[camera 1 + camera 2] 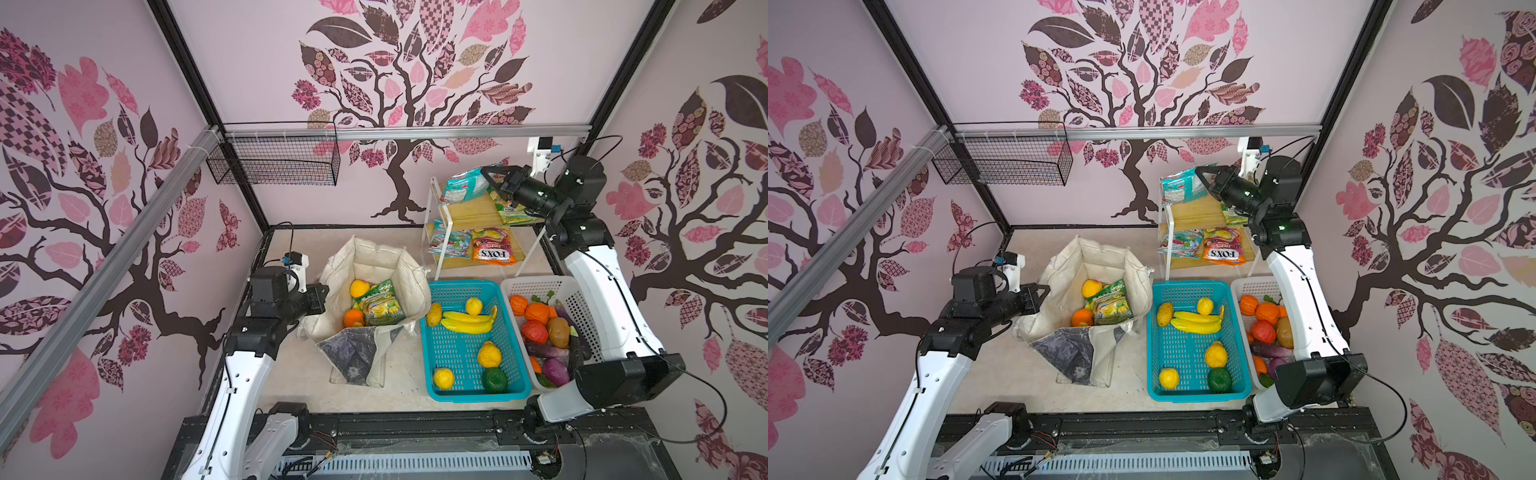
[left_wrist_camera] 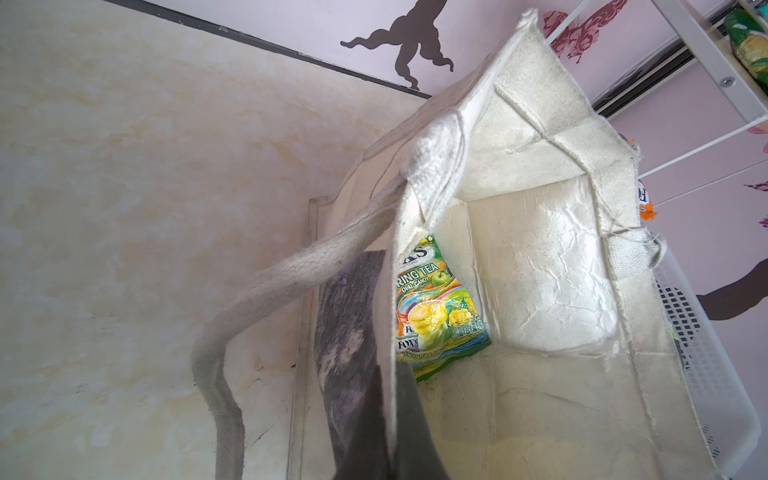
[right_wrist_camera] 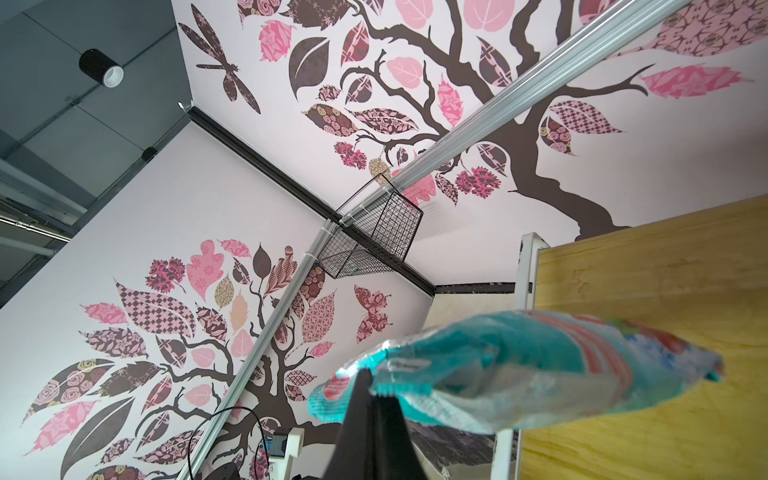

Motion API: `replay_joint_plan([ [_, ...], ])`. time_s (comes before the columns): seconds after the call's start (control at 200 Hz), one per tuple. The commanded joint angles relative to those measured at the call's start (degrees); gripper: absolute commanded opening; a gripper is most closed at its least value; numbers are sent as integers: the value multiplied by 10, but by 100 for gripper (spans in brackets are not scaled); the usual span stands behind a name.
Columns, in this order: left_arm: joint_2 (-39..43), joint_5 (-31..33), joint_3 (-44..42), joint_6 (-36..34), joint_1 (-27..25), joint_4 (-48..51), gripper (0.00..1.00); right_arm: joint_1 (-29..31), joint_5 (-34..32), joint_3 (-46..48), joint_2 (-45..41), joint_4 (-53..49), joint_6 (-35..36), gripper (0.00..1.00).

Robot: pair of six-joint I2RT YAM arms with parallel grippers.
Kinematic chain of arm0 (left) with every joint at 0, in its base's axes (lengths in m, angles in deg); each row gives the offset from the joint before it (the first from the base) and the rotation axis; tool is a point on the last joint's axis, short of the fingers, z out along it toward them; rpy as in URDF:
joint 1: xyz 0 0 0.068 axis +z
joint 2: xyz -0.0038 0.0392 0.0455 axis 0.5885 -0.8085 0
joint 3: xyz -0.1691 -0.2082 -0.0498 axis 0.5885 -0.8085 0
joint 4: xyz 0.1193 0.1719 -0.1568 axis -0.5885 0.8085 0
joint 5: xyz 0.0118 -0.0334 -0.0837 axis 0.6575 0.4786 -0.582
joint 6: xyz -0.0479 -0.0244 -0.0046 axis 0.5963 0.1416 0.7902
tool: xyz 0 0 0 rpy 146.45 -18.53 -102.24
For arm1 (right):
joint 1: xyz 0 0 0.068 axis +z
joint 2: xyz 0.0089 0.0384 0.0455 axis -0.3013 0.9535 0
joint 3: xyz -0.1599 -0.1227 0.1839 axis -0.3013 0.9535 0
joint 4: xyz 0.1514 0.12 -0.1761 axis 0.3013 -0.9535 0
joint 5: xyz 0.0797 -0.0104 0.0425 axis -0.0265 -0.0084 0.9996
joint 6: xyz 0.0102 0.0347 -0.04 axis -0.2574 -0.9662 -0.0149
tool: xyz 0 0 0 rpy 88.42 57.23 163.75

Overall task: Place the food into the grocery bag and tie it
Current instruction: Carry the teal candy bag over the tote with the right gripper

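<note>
The grocery bag (image 1: 382, 257) (image 1: 1100, 253) stands open on the table in both top views, its dark painted panel (image 1: 353, 349) folded outward at the front. Inside lie a green snack packet (image 1: 380, 307) (image 2: 436, 307), a yellow fruit (image 1: 359, 288) and an orange one (image 1: 353, 318). My left gripper (image 1: 326, 291) (image 2: 390, 365) is shut on the bag's left wall, and a cream handle (image 2: 291, 282) hangs beside it. My right gripper (image 1: 486, 172) (image 3: 376, 384) is shut on a teal snack packet (image 1: 463, 187) (image 3: 519, 374), held above the rack's top shelf.
A teal basket (image 1: 457, 353) right of the bag holds bananas (image 1: 467, 322) and other toy fruit. A white basket (image 1: 536, 284) with vegetables sits next to it. The white rack (image 1: 434, 232) carries more packets. A wire basket (image 1: 274, 160) hangs on the back rail.
</note>
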Motion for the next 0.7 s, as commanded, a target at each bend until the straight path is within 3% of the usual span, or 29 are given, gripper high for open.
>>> replay_joint_plan([
  [0.0, 10, -4, -14, -6, -1, -8, 0, 3, 7, -39, -29, -13, 25, 0],
  [0.15, 8, -4, -14, -6, -1, -8, 0, 9, 23, -28, -38, 2, 11, 0],
  [0.34, 8, -5, -14, -6, -1, -8, 0, 58, -20, -72, -51, -58, 69, 0],
  [0.695, 8, -5, -13, -6, -1, -8, 0, 206, -99, -64, -68, -86, 111, 0],
])
